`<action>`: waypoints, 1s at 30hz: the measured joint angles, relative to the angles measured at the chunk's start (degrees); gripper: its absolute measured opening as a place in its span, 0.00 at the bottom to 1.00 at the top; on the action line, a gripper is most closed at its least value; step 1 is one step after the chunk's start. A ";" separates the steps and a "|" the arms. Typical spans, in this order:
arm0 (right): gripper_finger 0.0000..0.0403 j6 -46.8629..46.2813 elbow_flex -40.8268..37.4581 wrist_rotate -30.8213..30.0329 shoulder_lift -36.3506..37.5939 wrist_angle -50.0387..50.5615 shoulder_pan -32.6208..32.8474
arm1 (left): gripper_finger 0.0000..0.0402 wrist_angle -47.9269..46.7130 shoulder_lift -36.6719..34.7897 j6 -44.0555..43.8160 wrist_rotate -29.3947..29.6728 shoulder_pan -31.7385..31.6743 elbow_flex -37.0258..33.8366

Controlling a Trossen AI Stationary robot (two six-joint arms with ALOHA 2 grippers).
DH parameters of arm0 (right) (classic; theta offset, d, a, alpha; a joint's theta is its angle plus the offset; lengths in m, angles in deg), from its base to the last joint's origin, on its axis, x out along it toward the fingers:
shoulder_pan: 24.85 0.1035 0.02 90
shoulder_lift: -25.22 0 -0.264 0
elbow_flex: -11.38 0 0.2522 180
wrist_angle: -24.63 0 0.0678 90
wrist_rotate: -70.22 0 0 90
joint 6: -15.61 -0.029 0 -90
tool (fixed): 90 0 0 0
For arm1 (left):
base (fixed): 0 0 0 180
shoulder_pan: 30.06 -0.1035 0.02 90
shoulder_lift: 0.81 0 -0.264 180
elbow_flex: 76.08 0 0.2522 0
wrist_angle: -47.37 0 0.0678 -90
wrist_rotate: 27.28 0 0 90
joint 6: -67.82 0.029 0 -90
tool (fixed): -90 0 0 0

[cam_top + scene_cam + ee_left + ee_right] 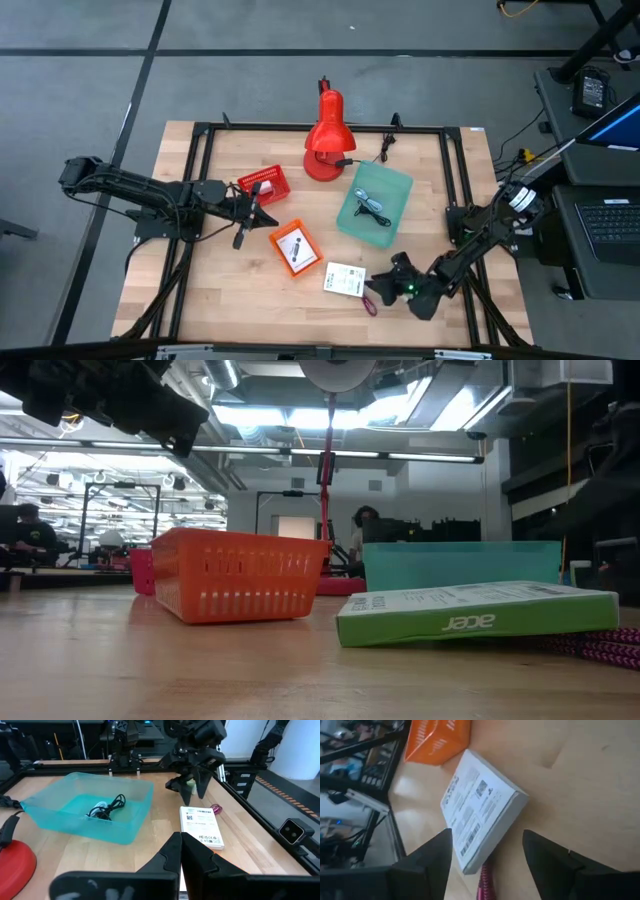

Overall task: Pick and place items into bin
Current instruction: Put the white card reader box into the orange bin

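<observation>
A white printed box [345,280] with a green side [480,622] lies flat on the table near the front. A purple strap [370,305] lies beside it, partly under its edge [600,645]. The teal bin [392,190] holds a black coiled cable [373,210]. My right gripper [380,287] is open and empty, just right of the white box [480,805], with the strap [485,885] below it. My left gripper [265,217] is shut and empty, between a red basket [263,185] and an orange basket [294,248]; its shut fingers show in the left wrist view [181,840].
A big red desk lamp [325,140] stands at the far middle, beside the bin. A black frame rail [330,127] runs around the tabletop. Bare wood [240,300] lies at the front left.
</observation>
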 joint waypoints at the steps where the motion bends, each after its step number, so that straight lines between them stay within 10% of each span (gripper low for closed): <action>1: 0.54 0.52 -0.99 0.28 -0.05 -2.00 -0.13 | 0.01 0.00 0.00 -0.03 0.01 0.00 0.00; 30: 0.50 5.42 -2.93 8.59 -0.34 -5.35 -7.53 | 0.02 -0.56 0.00 0.19 0.05 0.00 0.00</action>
